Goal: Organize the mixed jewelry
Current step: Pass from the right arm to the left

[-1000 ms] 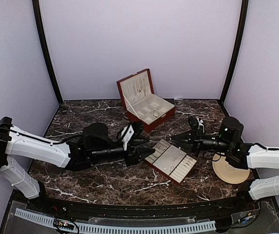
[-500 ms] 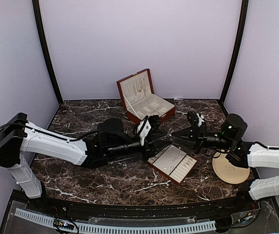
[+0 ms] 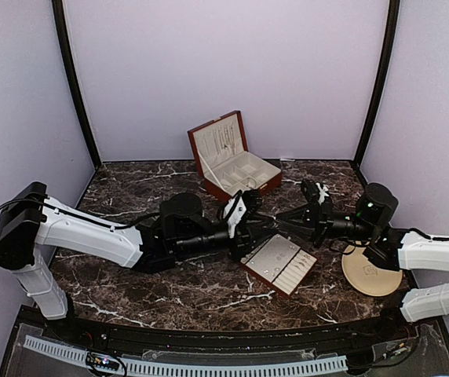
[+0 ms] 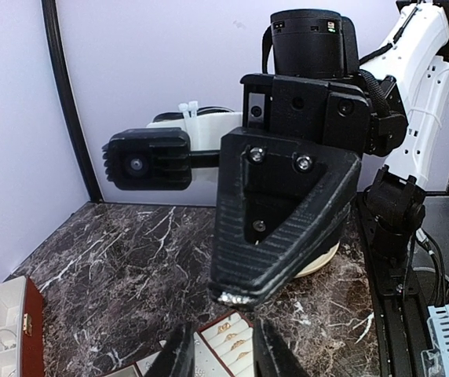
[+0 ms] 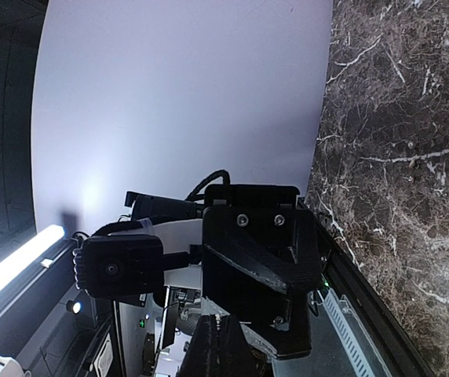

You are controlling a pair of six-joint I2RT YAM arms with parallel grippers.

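Note:
My right gripper [image 3: 282, 218] hovers above the left end of a flat cream-lined ring tray [image 3: 278, 263]. In the left wrist view its closed fingertips [image 4: 244, 292] pinch a tiny sparkling silvery jewelry piece [image 4: 239, 299]. In the right wrist view its fingers [image 5: 226, 345] are pressed together. My left gripper [image 3: 250, 222] faces it tip to tip, just left of it. It is open [image 4: 223, 355] and empty, high above the tray's ring rows [image 4: 228, 339], which hold small gold rings. Fine chains [image 3: 226, 141] hang in the open box lid.
The red-brown wooden box [image 3: 236, 188] stands open at the back centre, with small pieces in its cream compartments. A round beige plate [image 3: 371, 276] lies at the right, under my right arm. Both arms reach over the dark marble table [image 3: 130, 196].
My left arm has swung right and forward until its gripper is close to the right gripper. The right gripper has lifted slightly. Little has moved in the last half second.

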